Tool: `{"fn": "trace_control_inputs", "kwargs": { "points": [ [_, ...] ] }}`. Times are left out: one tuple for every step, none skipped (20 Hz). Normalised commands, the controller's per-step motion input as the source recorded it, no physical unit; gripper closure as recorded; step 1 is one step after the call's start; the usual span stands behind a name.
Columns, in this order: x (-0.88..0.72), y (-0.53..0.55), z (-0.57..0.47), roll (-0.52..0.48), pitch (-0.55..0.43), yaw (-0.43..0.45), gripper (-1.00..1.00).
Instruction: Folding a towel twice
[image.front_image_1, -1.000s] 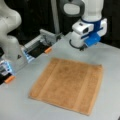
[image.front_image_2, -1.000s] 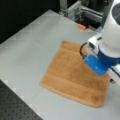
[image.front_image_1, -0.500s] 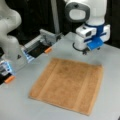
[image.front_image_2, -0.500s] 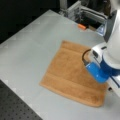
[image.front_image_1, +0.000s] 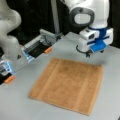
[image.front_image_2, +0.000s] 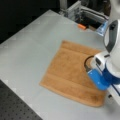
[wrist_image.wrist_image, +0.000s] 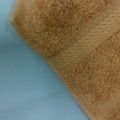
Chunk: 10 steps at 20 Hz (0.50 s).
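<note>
Both front views are looking down at the table from opposite sides, sharing the towel mid-frame. The wrist view is pointing straight down, close, showing a towel corner at upper left.

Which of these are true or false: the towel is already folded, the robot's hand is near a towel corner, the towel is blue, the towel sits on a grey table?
1. The towel is already folded. False: it lies flat and spread out in both front views.
2. The gripper is near a towel corner. True.
3. The towel is blue. False: it is orange-brown.
4. The towel sits on a grey table. True.
</note>
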Motion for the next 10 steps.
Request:
{"fn": "trace_control_inputs", "kwargs": {
  "points": [
    [0.47, 0.27, -0.04, -0.24, -0.047, -0.029, -1.0],
    [0.49, 0.27, -0.06, -0.232, -0.046, -0.03, -1.0],
    [0.49, 0.26, -0.06, -0.235, -0.039, -0.031, -1.0],
    [0.48, 0.26, -0.07, -0.234, -0.033, -0.054, -1.0],
    [0.47, 0.25, -0.07, -0.241, -0.022, -0.064, -1.0],
    [0.44, 0.24, -0.06, -0.26, -0.008, -0.072, -1.0],
    [0.42, 0.22, -0.06, -0.261, 0.009, -0.058, -1.0],
    [0.4, 0.21, -0.07, -0.273, 0.027, -0.052, -1.0],
    [0.38, 0.21, -0.06, -0.281, 0.031, -0.047, -1.0],
    [0.35, 0.2, -0.05, -0.289, 0.033, -0.043, -1.0]
  ]
}}
